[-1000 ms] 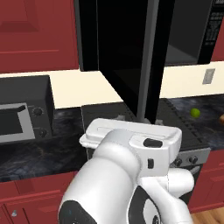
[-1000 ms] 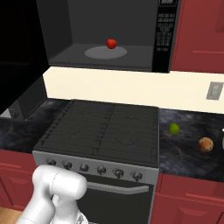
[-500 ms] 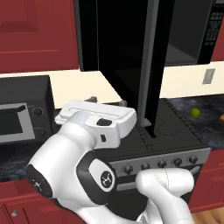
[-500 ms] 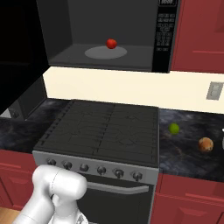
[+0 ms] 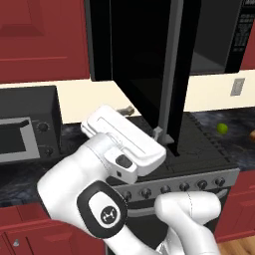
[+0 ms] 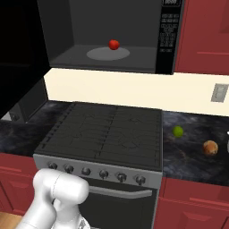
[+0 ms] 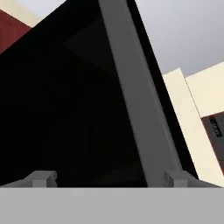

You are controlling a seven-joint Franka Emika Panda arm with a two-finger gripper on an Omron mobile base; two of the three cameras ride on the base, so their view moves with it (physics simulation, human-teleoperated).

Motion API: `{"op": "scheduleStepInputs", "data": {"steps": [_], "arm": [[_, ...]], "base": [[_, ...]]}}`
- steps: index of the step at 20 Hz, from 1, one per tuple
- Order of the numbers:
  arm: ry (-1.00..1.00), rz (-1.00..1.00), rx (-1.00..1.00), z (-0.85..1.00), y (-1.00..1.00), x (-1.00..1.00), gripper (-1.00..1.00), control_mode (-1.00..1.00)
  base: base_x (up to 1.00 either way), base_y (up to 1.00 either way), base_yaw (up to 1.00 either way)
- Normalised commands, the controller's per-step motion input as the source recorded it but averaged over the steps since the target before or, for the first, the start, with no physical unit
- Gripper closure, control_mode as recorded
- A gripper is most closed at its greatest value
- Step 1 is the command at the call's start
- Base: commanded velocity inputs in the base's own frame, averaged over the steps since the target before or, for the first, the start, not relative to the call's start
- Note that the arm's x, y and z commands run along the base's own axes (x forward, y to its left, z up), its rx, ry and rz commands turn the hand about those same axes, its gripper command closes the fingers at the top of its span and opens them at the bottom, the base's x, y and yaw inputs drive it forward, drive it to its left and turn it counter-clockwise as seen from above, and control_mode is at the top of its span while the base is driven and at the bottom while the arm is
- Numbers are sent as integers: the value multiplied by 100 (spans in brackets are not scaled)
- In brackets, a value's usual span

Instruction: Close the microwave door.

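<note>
Now the arm had swung right within half a second, carrying the gripper up against the microwave door, which stood wide open off the microwave; a push looked imminent. The fingertips sat spread apart, empty. The door's grey handle was cut off above

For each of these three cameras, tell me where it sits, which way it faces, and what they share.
Left base view: behind the arm to its left, facing forward and down at the open microwave door, its grey handle and the stove; the white arm covers the lower frame.
Right base view: behind to the right, facing the microwave cavity with a tomato; an arm joint shows at lower left.
Hand view: on the hand, looking along the gripper at the door.
Shared: both base views show the stove and lime.
</note>
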Motion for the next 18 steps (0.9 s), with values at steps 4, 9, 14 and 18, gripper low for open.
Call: {"op": "scheduleStepInputs", "data": {"steps": [4, 9, 14, 18], "arm": [[1, -27, 2, 3, -31, 10, -100, -100], [11, -13, 0, 1, -36, 10, -100, -100], [7, -12, 5, 0, -85, -1, -100, -100], [11, -6, 9, 0, -92, 0, -100, -100]], "base": [[0, 0, 0], [0, 0, 0], [0, 0, 0], [0, 0, 0]]}}
